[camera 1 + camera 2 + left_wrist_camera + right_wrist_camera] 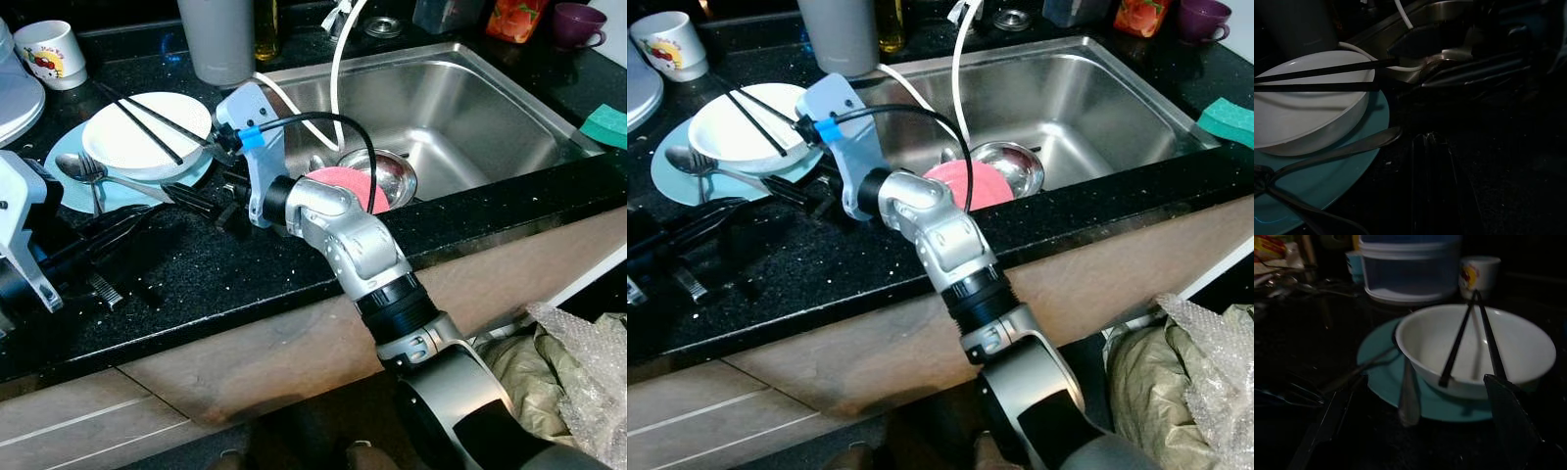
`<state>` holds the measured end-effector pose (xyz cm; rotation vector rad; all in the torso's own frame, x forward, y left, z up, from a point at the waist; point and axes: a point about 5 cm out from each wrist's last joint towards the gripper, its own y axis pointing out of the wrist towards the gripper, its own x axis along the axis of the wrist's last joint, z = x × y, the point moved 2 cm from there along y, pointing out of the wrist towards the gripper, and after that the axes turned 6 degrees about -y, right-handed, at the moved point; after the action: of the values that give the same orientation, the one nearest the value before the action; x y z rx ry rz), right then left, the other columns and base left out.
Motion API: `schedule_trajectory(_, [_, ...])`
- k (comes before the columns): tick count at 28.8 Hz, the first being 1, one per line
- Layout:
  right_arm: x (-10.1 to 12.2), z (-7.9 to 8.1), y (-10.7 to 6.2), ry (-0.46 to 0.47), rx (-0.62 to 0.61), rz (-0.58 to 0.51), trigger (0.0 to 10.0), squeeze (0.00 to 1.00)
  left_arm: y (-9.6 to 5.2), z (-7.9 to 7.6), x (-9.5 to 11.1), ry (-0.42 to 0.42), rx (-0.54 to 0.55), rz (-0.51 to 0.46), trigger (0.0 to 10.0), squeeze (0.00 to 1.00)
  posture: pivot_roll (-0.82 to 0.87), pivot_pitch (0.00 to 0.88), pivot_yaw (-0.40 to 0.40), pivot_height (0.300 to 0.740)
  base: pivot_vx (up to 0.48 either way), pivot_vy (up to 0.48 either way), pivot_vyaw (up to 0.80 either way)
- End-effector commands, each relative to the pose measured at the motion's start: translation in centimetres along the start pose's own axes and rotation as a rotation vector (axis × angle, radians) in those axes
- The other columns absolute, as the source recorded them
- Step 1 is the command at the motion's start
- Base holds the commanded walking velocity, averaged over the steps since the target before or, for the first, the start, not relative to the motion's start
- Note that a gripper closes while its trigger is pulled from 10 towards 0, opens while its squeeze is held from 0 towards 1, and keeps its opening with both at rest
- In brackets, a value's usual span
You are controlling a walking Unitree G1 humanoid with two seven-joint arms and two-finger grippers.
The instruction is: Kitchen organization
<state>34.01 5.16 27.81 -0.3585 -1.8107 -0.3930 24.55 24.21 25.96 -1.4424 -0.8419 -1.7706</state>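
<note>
Setting: a black speckled stone desk (245,284) beside a stainless steel sink (460,98).
Target stack: a shallow white ceramic bowl (1476,345) sits on a round teal plate (1386,377) at the desk's left, near the sink's edge. The plate serves as a saucer under the bowl.
Chopsticks: a pair of black chopsticks (147,122) lies across the bowl's rim, ends reaching past it on either side.
Cutlery: a silver metal spoon (83,168) and fork rest on the plate beside the bowl, handles trailing onto the desk.
Right claw (1415,431): reaches across the desk to just beside the plate; its two black fingers stand well apart with nothing between them, framing the plate's near edge.
Left claw (1432,196): lies low on the desk near the plate; whether it is open I cannot tell.
In the sink: a round steel bowl (392,176) with a pink round sponge (343,186) lying on it.
Background: a white printed mug (51,54) and a grey cup (216,39) stand behind the plate.
Judgement: the right claw seems lined up to take cutlery or chopsticks first, which would free the bowl for moving.
</note>
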Motion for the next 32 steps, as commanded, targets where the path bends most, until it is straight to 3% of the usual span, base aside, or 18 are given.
schedule_trajectory(1, [0.8,0.0,0.1,0.002,0.010,-0.024,10.0,0.00,-0.2,-0.2,0.1,0.007,-0.013,0.011,10.0,0.00,0.05,0.159,-0.005,0.740,0.000,0.000,0.00])
schedule_trajectory(21, [-1.3,-2.5,0.7,0.025,-0.128,0.028,10.0,0.00,0.0,-0.2,0.1,-0.001,-0.022,0.014,10.0,0.00,0.05,0.170,-0.005,0.740,0.000,0.000,0.00])
schedule_trajectory(32, [-1.2,-2.9,1.5,0.039,-0.146,0.020,10.0,0.00,0.2,-0.5,0.1,-0.005,-0.037,0.009,10.0,0.00,0.05,0.170,-0.003,0.740,0.000,0.000,0.00])
